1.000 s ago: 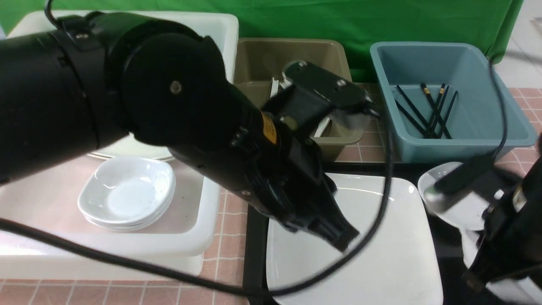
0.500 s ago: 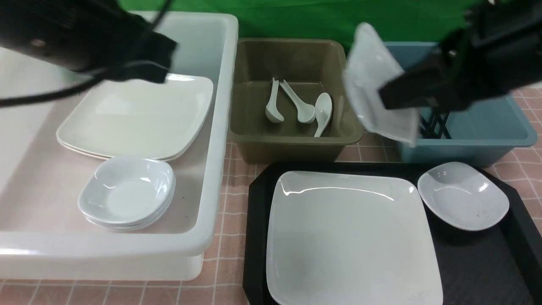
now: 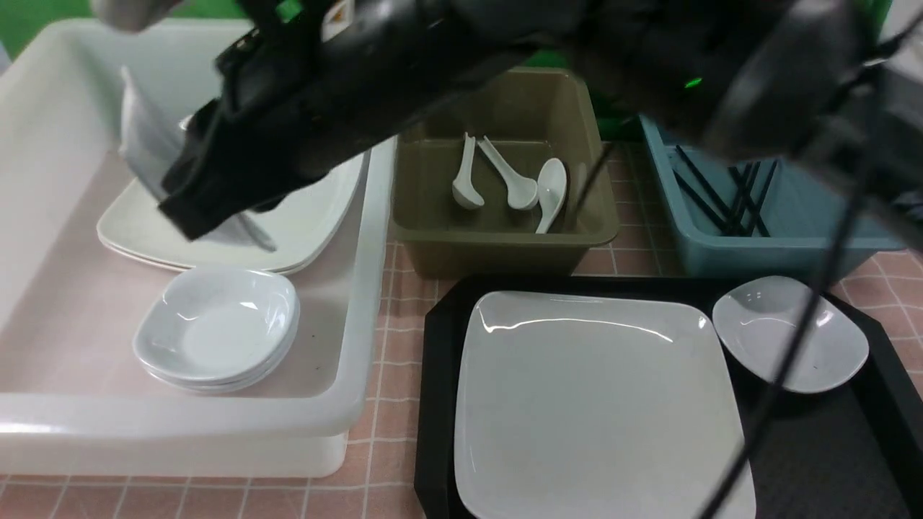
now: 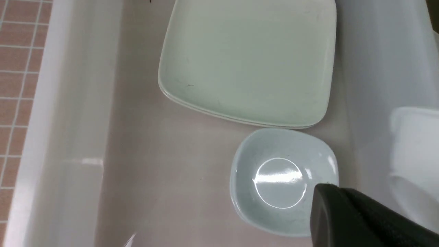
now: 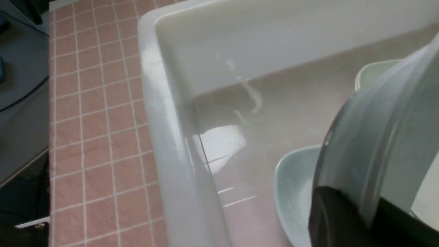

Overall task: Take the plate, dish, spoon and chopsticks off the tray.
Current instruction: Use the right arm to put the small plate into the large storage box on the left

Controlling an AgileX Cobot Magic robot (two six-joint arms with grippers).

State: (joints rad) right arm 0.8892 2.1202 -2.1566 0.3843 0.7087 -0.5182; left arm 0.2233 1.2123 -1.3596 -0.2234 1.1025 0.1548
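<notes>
The large white plate (image 3: 598, 404) lies on the black tray (image 3: 435, 404), with a small white dish (image 3: 789, 331) beside it at the tray's far right. My right arm reaches across to the white tub (image 3: 353, 389). Its gripper (image 3: 202, 205) (image 5: 363, 206) is shut on the rim of another small dish (image 3: 142, 137) (image 5: 377, 137), held on edge above the stacked plates (image 3: 303, 209). One black finger (image 4: 346, 219) of my left gripper shows over the stacked dishes (image 4: 277, 178); its jaws are hidden. Spoons (image 3: 548, 187) lie in the olive tub, chopsticks (image 3: 735, 198) in the blue tub.
The olive tub (image 3: 505, 245) and blue tub (image 3: 779, 249) stand behind the tray. A stack of small dishes (image 3: 216, 331) sits at the white tub's front. My right arm and its cable (image 3: 793, 346) cross above the tubs and tray.
My right arm has swung from above the blue tub leftward to the white tub, carrying the small dish. The left arm has left the front view.
</notes>
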